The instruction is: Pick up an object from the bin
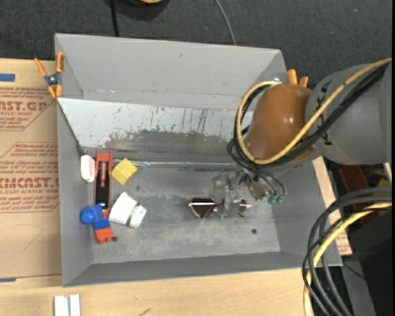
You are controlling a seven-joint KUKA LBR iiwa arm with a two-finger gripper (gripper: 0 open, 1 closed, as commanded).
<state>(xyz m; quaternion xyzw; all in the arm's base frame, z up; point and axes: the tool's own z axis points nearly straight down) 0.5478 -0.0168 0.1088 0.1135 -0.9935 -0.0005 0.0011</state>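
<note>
Left side of bin [164, 239]: red-and-black bar [103, 176], yellow block [124, 171], white cup [127, 210] and blue knob [90, 216], crowded together. Mid-floor: dark triangular piece [202, 208], alone, likely the easier pick. My claw [236, 199] is low, just right of it; open or closed, cannot tell.

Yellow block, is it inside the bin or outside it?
Inside. The yellow block lies on the floor of the bin at its left side, beside the red and black bar, apart from the gripper.
</note>
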